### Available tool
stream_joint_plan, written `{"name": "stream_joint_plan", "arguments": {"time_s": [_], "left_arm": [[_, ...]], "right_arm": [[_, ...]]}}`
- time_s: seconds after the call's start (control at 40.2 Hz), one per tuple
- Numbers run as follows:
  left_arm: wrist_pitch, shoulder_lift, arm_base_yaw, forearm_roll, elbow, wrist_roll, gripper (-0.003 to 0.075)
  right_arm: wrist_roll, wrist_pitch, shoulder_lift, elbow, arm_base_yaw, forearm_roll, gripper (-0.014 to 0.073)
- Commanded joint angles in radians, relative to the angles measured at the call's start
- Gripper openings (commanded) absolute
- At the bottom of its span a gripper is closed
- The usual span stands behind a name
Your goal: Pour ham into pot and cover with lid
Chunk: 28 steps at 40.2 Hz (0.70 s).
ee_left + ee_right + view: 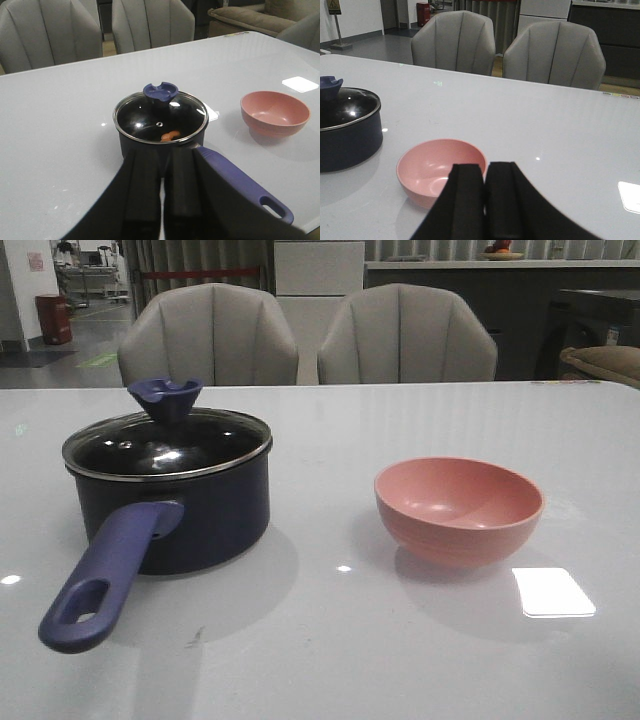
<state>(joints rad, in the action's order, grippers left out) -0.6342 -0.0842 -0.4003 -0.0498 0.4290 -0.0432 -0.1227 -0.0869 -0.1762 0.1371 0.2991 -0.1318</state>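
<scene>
Grey desk (330, 640) carries the pot (190, 510), lid (160, 116) on, ham (170, 135) inside. Both grippers, left gripper (162, 192) and right gripper (485, 200), pressed together, hover back from the pot, empty.

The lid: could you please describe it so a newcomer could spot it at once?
On the white table, find the dark pot left of the pink bowl. The lid sits on it: clear glass, metal rim, purple-blue knob.
</scene>
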Motion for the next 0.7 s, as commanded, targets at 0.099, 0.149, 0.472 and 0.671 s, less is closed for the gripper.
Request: {"name": "stream_joint_plan", "arguments": {"time_s": [0.099, 0.149, 0.472, 0.671], "left_arm": [[0.143, -0.011, 0.012, 0.062, -0.042, 0.001, 0.0112], [0.183, -0.002, 0.047, 0.062, -0.075, 0.001, 0.0112], [0.528, 0.108, 0.335, 0.062, -0.339, 0.001, 0.0112], [0.716, 0.108, 0.362, 0.062, -0.457, 0.001, 0.0112]], "right_arm": [[-0.002, 0.087, -0.011, 0.028, -0.001, -0.006, 0.0146], [-0.002, 0.087, -0.011, 0.028, -0.001, -0.006, 0.0146], [-0.002, 0.087, -0.011, 0.028, -0.001, -0.006, 0.0146], [-0.002, 0.087, -0.011, 0.028, -0.001, -0.006, 0.0146]]}}
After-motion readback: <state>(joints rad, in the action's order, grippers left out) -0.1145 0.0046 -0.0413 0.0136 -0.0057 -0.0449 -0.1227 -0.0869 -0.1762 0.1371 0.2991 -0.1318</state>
